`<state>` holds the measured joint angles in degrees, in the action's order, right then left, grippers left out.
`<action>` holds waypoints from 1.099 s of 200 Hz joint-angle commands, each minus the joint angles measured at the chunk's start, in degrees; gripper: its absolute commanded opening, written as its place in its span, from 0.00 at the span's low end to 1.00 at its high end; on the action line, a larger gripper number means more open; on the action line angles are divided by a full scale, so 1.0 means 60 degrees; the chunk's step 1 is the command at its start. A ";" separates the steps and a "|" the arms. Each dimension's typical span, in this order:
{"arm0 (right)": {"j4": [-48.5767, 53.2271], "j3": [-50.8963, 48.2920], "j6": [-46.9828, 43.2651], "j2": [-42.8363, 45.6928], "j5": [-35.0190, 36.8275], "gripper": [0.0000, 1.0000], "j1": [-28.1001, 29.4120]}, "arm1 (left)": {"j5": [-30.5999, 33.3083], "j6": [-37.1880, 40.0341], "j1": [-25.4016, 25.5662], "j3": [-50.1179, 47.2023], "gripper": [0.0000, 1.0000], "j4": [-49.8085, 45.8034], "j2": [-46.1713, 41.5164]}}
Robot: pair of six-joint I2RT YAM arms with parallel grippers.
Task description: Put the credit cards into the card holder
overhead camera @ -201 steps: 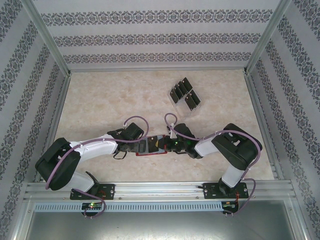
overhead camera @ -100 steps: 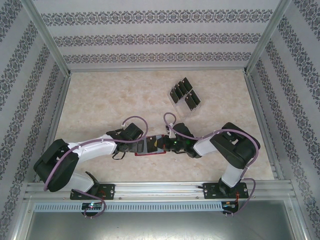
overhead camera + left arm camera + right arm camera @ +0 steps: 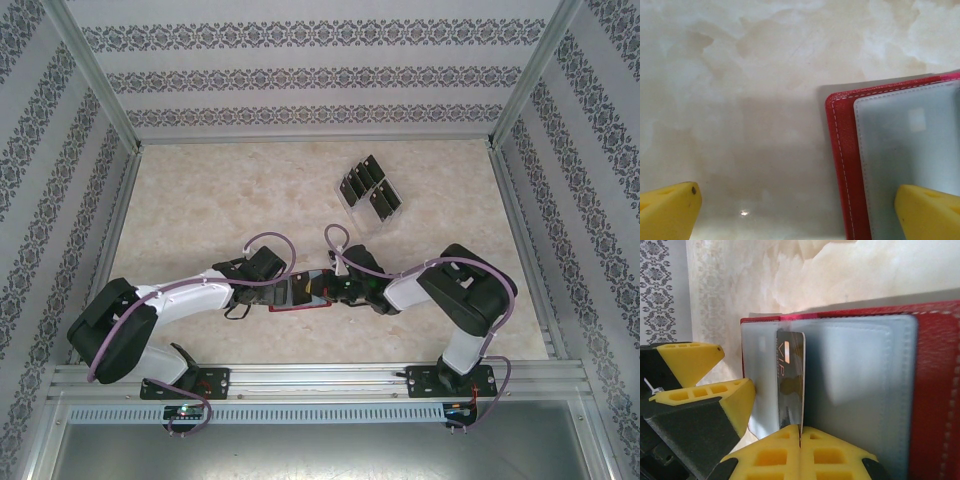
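the card holder (image 3: 305, 307) lies open on the counter (image 3: 200, 200) in the lower middle of the top view, between the two arms, which reach in toward each other from left and right. the right hand (image 3: 323, 290) is clenched on a credit card (image 3: 790, 380): in the right wrist view its yellow fingertips (image 3: 775, 450) press together at the bottom centre of the frame with the black card's near edge pinched between them, and the card stands on edge and runs up over the grey-blue inside of the card holder (image 3: 935, 390), at the left end of the pockets. whether its far end has entered a pocket cannot be told. the left hand (image 3: 286, 291) is released, its jaws spread wide. in the left wrist view one yellow fingertip (image 3: 670, 210) sits at the lower left over bare counter (image 3: 740, 75) and the other at the lower right over the grey-blue lining, so the left hand (image 3: 797, 212) straddles the stitched red edge of the card holder (image 3: 845, 165) without gripping it. the spare credit cards (image 3: 384, 203) stand in rows in a clear stand (image 3: 352, 207) in the upper right of the counter, well apart from both hands.
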<state>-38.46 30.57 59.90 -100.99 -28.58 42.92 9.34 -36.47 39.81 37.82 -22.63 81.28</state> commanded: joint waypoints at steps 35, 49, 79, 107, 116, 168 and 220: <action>0.0536 0.0122 0.0146 -0.0405 0.0200 0.00 0.0279 | 0.0217 -0.0016 0.0085 -0.0345 1.00 -0.0565 0.0186; 0.0544 0.0176 0.0152 -0.0442 0.0224 0.00 0.0308 | 0.0201 -0.0023 0.0088 -0.0365 1.00 -0.0534 0.0195; 0.0536 0.0266 0.0224 -0.0537 0.0274 0.00 0.0414 | 0.0161 -0.0017 0.0088 -0.0358 1.00 -0.0506 0.0194; 0.0524 0.0331 0.0257 -0.0597 0.0361 0.00 0.0479 | 0.0146 -0.0008 0.0088 -0.0344 1.00 -0.0490 0.0202; 0.0548 0.0342 0.0268 -0.0590 0.0376 0.00 0.0503 | 0.0142 -0.0017 0.0088 -0.0359 1.00 -0.0489 0.0194; 0.0550 0.0435 0.0371 -0.0695 0.0530 0.00 0.0640 | 0.0131 -0.0019 0.0088 -0.0371 1.00 -0.0475 0.0194; 0.0524 0.0531 0.0432 -0.0735 0.0563 0.00 0.0765 | 0.0127 -0.0027 0.0088 -0.0385 1.00 -0.0475 0.0177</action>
<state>-38.65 33.65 62.06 -103.61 -26.22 46.30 9.28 -36.49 39.81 37.56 -22.24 81.28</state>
